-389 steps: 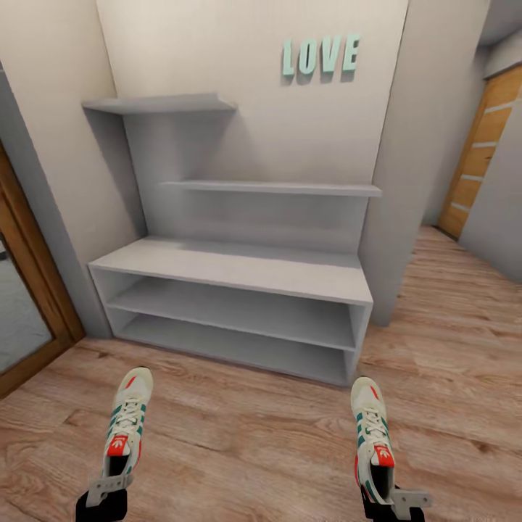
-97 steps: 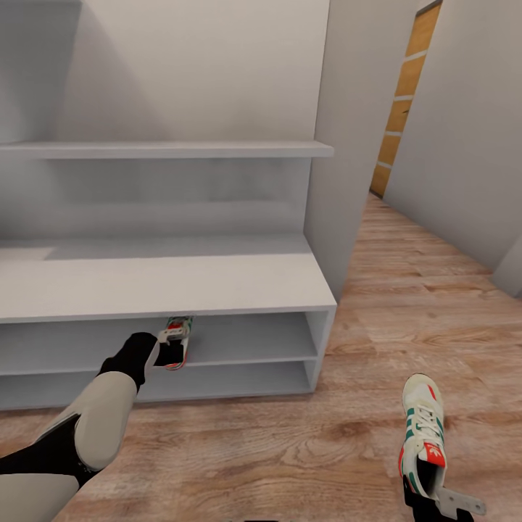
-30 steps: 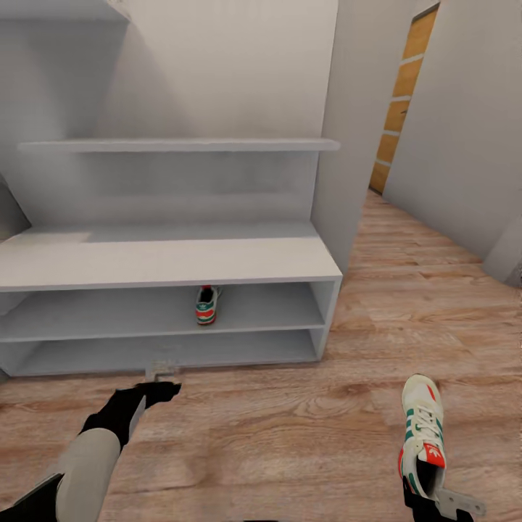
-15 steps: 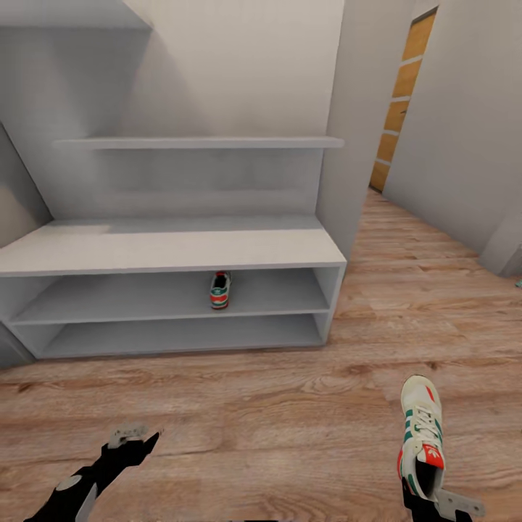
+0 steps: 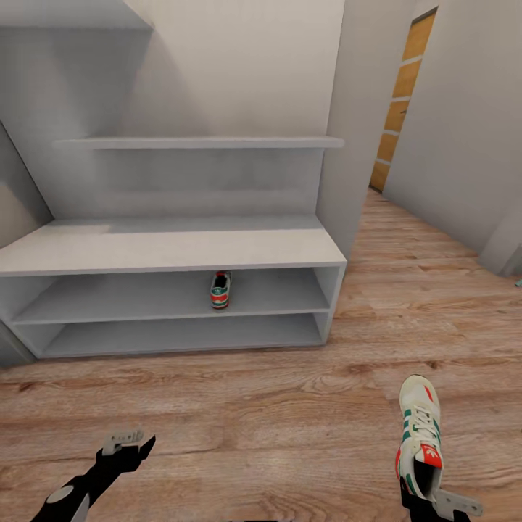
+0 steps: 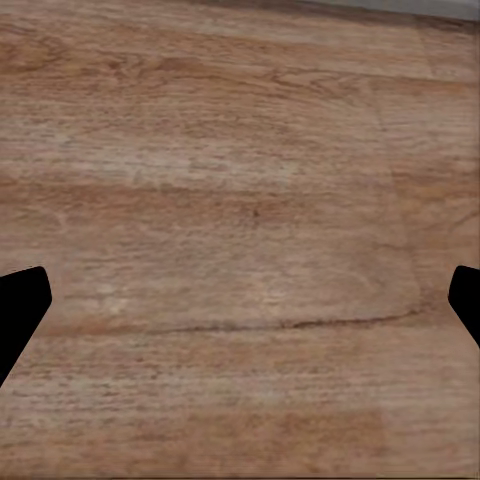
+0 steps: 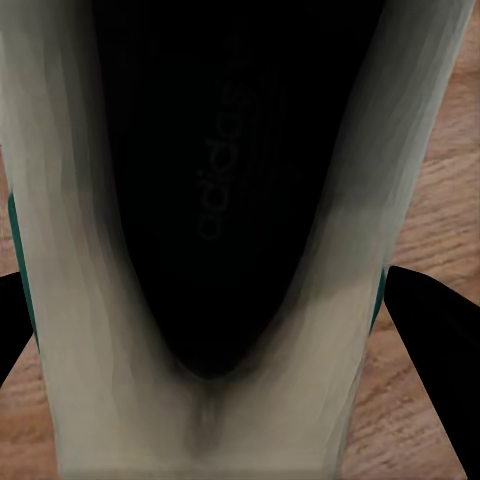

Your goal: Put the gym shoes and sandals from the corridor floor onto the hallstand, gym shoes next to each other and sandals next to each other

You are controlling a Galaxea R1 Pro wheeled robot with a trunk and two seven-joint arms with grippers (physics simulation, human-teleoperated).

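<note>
Gym shoes come first: one stands in the upper of the two low open compartments of the hallstand, somewhat right of that compartment's middle, its heel patch toward the camera and its toe pointing into the unit. It rests on the compartment's shelf, apart from the side walls. The other gym shoe is off the rack, low at the right of the head view above the corridor floor, toe pointing away toward the hallstand. The right end effector has hold of it at the heel end; in the right wrist view the shoe's dark opening and cream collar sit between the two dark fingers, which close against its sides.

The left end effector hangs low at the left of the head view over bare planks, well apart from the hallstand. Its fingers stand wide apart at the two edges of the left wrist view, with nothing but wood-grain flooring between them.

A wooden door shows down the corridor at the right.
</note>
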